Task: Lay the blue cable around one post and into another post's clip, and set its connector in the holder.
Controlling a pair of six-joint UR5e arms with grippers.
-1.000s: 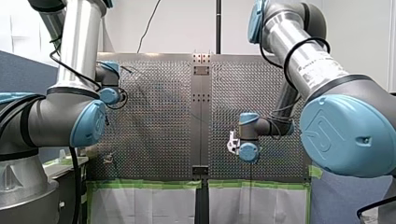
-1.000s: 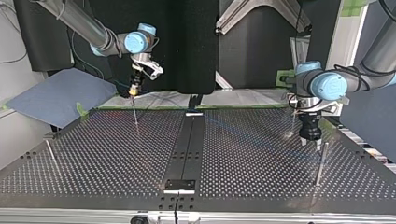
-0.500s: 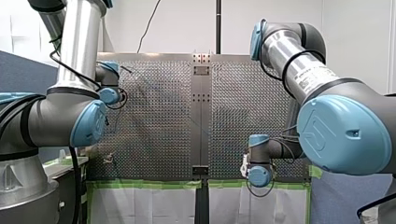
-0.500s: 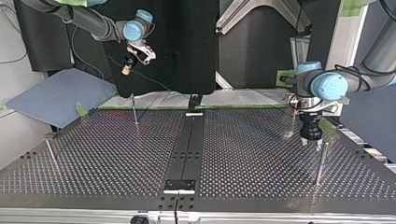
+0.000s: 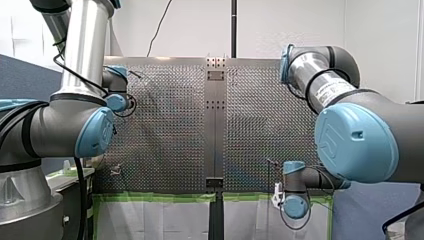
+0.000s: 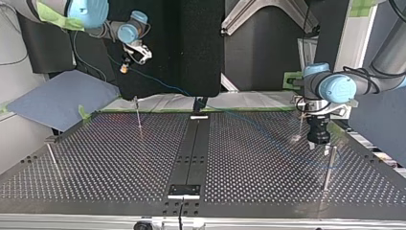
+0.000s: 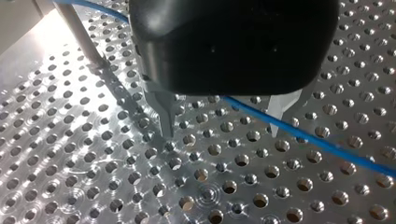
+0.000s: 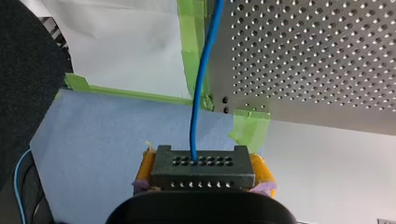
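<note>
Counter surface: the counter (image 6: 119, 158) is bare metal sheet, drilled all over in even rows of round holes. A dark plain strip runs down its middle, and green tape (image 6: 158, 110) edges its far side.
Posts: the far post (image 6: 138, 115) at upper left of centre in the top view and the near post (image 6: 328, 167) at lower right are thin metal rods. Both stand upright.
Cable look: the blue cable (image 6: 158, 84) is thin, round, smooth and bright blue.
Connector look: the connector (image 8: 203, 167) is a dark grey rectangular block with flat faces and two rows of small holes. The cable leaves the middle of one long face.
Cable place: in the top view it hangs in the air from the upper left, beyond the counter's far edge. It reaches the counter near the centre and lies across the right half toward the near post.
Cable axis: upper left to lower right of the top view.
Connector axis: its long side spans from pad to pad, and the cable face points away from the wrist.
Right end effector (image 8: 203, 173): its yellow pads (image 8: 147, 165) are clamped on the connector's short ends.
Left end effector (image 7: 222, 123): it has a rounded black housing and tapered metal fingers (image 7: 164, 114). The fingers stand apart, tips just above the counter. The cable runs loose between them, nearer one finger.
</note>
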